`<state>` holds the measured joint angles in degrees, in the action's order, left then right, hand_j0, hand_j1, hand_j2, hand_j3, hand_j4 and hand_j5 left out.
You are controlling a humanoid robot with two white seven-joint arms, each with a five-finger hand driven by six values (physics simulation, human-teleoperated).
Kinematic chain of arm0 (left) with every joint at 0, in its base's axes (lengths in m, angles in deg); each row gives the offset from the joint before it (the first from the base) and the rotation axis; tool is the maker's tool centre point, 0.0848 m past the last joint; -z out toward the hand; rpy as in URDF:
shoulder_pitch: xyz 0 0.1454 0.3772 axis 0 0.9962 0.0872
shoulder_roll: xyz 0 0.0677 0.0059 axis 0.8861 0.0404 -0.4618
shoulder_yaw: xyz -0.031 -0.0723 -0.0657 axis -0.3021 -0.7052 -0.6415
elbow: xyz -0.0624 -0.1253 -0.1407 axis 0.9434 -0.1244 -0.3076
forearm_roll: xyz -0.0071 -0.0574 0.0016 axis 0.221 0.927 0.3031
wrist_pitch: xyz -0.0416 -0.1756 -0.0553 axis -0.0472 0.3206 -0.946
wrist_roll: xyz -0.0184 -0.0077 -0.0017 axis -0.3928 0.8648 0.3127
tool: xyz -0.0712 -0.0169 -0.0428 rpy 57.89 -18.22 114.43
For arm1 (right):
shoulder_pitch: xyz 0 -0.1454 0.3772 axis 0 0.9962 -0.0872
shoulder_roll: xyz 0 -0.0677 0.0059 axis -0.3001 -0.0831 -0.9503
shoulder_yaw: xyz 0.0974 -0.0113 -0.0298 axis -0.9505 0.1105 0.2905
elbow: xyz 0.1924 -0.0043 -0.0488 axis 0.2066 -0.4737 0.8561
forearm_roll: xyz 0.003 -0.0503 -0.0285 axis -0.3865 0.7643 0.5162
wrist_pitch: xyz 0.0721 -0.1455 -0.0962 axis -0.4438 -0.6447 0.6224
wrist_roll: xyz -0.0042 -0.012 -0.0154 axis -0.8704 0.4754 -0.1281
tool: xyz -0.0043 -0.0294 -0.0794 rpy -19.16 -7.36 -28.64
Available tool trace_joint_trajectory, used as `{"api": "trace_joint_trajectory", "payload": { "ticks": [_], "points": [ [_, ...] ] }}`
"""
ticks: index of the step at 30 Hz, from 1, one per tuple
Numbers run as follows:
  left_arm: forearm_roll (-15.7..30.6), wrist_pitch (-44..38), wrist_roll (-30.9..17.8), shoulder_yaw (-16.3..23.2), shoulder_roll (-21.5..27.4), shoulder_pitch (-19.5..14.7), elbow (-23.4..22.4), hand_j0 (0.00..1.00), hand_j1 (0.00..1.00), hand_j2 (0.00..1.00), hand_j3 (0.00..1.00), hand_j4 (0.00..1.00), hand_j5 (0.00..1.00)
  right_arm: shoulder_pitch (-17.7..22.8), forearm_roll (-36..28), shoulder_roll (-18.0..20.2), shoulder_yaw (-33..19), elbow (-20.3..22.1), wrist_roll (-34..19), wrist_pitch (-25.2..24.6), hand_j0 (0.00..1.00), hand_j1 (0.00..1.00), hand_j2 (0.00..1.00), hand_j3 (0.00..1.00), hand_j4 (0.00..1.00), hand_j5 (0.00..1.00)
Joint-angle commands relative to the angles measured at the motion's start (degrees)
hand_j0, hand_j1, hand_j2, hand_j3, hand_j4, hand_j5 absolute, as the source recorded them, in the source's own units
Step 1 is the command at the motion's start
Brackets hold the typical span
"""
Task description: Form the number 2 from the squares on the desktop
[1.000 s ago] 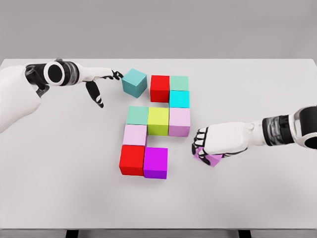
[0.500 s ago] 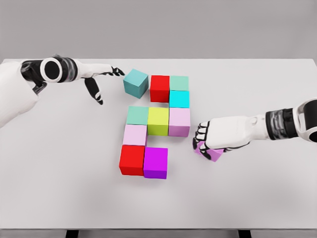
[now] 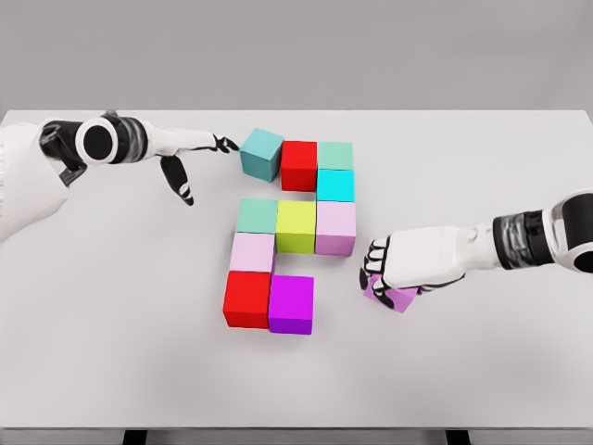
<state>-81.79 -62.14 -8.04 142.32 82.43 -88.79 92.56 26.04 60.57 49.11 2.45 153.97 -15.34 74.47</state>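
Observation:
Coloured cubes lie on the white table (image 3: 111, 324). The top row has a teal cube (image 3: 262, 153), slightly turned, against a red cube (image 3: 299, 165) and a green cube (image 3: 335, 155). Below come a cyan cube (image 3: 336, 185), then a row of green (image 3: 258, 215), yellow-green (image 3: 296, 227) and pale pink (image 3: 335, 227) cubes. Lower still are a pale pink cube (image 3: 252, 252), a red cube (image 3: 247, 298) and a magenta cube (image 3: 291, 303). My left hand (image 3: 208, 153) is open, its fingertips touching the teal cube's left side. My right hand (image 3: 394, 269) is shut on a pink cube (image 3: 391, 296) right of the magenta one.
The left hand has pushed the teal cube rightwards until it meets the red cube. The right hand, with the pink cube, has stayed almost in place.

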Motion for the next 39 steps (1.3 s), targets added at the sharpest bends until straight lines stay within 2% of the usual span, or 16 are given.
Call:
{"api": "trace_joint_trajectory", "payload": {
  "ticks": [1,2,3,6,11,15,17,19,20,21,22,24,29,36,39],
  "points": [
    [0.02,0.43,0.01,0.14,0.03,0.00,0.16,1.00,1.00,1.00,1.00,1.00,1.00,0.00,-0.31,0.08,0.49,-0.07,0.05,-0.15,0.52,0.52,0.52,0.52,0.52,0.52],
    [0.02,0.43,0.01,0.14,0.03,0.00,0.07,1.00,1.00,1.00,1.00,1.00,1.00,0.17,-0.31,0.26,0.40,-0.07,0.05,-0.15,0.87,0.87,0.87,0.87,0.87,0.87],
    [0.02,0.43,0.01,0.14,0.20,0.00,0.07,1.00,1.00,1.00,1.00,1.00,1.00,0.18,-0.31,0.52,0.40,-0.07,0.05,-0.15,1.00,1.00,1.00,1.00,1.00,1.00],
    [0.02,0.43,0.01,0.14,0.38,0.00,0.07,1.00,1.00,1.00,1.00,1.00,1.00,0.00,-1.71,1.05,-0.30,-0.16,0.05,-0.15,1.00,1.00,1.00,1.00,1.00,1.00],
    [0.11,1.05,0.01,0.14,1.35,0.00,1.65,1.00,1.00,1.00,1.00,1.00,1.00,-0.09,-7.96,4.03,-5.31,-0.51,0.05,-0.15,1.00,1.00,1.00,1.00,1.00,1.00],
    [-0.33,0.96,0.01,-0.64,1.00,-0.44,-0.36,1.00,1.00,1.00,1.00,1.00,1.00,0.26,-10.07,6.06,-9.79,-2.00,0.05,-0.15,1.00,1.00,1.00,1.00,1.00,1.00],
    [-0.33,0.96,0.01,-2.31,-1.45,-0.96,-4.05,1.00,1.00,1.00,1.00,1.00,1.00,1.23,-10.07,9.13,-12.07,-6.12,0.05,-0.15,1.00,1.00,1.00,1.00,1.00,1.00],
    [-0.51,0.79,0.01,-2.40,-3.66,-2.55,-8.01,1.00,1.00,1.00,1.00,1.00,1.00,2.63,-10.07,9.31,-13.31,-11.04,0.05,-0.15,1.00,1.00,1.00,1.00,1.00,1.00],
    [-0.68,0.79,0.01,-2.76,-5.68,-3.25,-11.00,1.00,1.00,1.00,1.00,1.00,1.00,3.16,-9.81,9.31,-13.40,-15.35,0.05,-0.15,1.00,1.00,1.00,1.00,1.00,1.00],
    [-2.78,0.43,0.01,-2.76,-6.47,-3.95,-11.88,1.00,1.00,1.00,1.00,1.00,1.00,3.25,-9.28,9.31,-13.40,-16.50,0.05,-0.15,1.00,1.00,1.00,1.00,1.00,1.00],
    [-7.88,0.00,0.01,-2.84,-8.49,-4.48,-12.58,1.00,1.00,1.00,1.00,1.00,1.00,3.69,-9.02,9.40,-13.31,-16.42,0.05,-0.15,1.00,1.00,1.00,1.00,1.00,1.00],
    [-12.02,-1.76,0.01,-2.76,-11.75,-4.40,-13.29,1.00,1.00,1.00,1.00,1.00,1.00,5.80,-9.02,9.31,-13.04,-15.27,0.05,-0.15,1.00,1.00,1.00,1.00,1.00,1.00],
    [-12.02,-1.68,0.01,-2.76,-13.07,-4.66,-13.20,0.99,0.99,0.99,0.99,0.99,0.99,8.53,-6.64,9.22,-12.52,-14.92,0.05,-0.15,1.00,1.00,1.00,1.00,1.00,1.00],
    [-11.93,-1.15,0.01,-2.84,-14.30,-4.75,-12.50,0.99,0.99,0.99,0.99,0.99,0.99,11.42,-1.46,9.13,-11.90,-6.40,0.05,-0.15,1.00,1.00,1.00,1.00,1.00,1.00],
    [-11.93,-1.24,0.01,-2.84,-14.91,-4.75,-12.58,0.96,0.96,0.96,0.96,0.96,0.96,11.87,-1.02,8.78,-11.90,-5.08,0.05,-0.15,1.00,1.00,1.00,1.00,1.00,1.00]
  ]
}}
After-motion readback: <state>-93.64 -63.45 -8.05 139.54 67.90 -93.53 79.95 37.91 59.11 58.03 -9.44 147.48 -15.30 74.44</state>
